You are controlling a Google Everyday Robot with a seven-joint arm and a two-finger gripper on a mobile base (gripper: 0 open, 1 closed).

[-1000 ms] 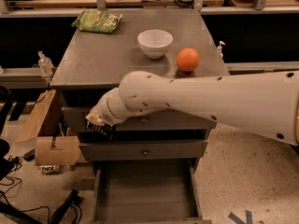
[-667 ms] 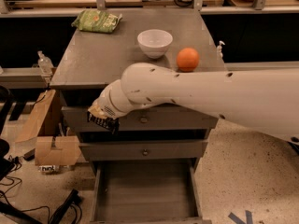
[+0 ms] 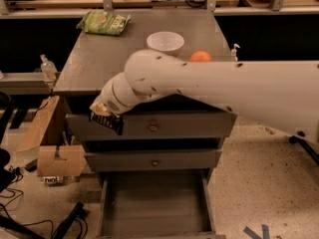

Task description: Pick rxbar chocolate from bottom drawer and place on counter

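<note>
My gripper (image 3: 103, 114) is at the end of the white arm, in front of the cabinet's top-left corner, just below the counter's front edge. It is shut on the rxbar chocolate (image 3: 106, 122), a small black wrapper bar with pale lettering that hangs under the wrist in front of the top drawer. The bottom drawer (image 3: 155, 209) is pulled open, and its grey floor shows nothing on it. The counter (image 3: 94, 59) is the grey top slab; the arm hides much of its front right part.
On the counter are a green snack bag (image 3: 103, 22), a white bowl (image 3: 165, 42) and an orange (image 3: 201, 57). Two upper drawers (image 3: 153, 127) with round knobs are closed. Cardboard boxes (image 3: 55, 159) and cables lie on the floor at left.
The arm has risen and the gripper has lifted the bar a little higher in front of the top drawer, near the counter's edge.
</note>
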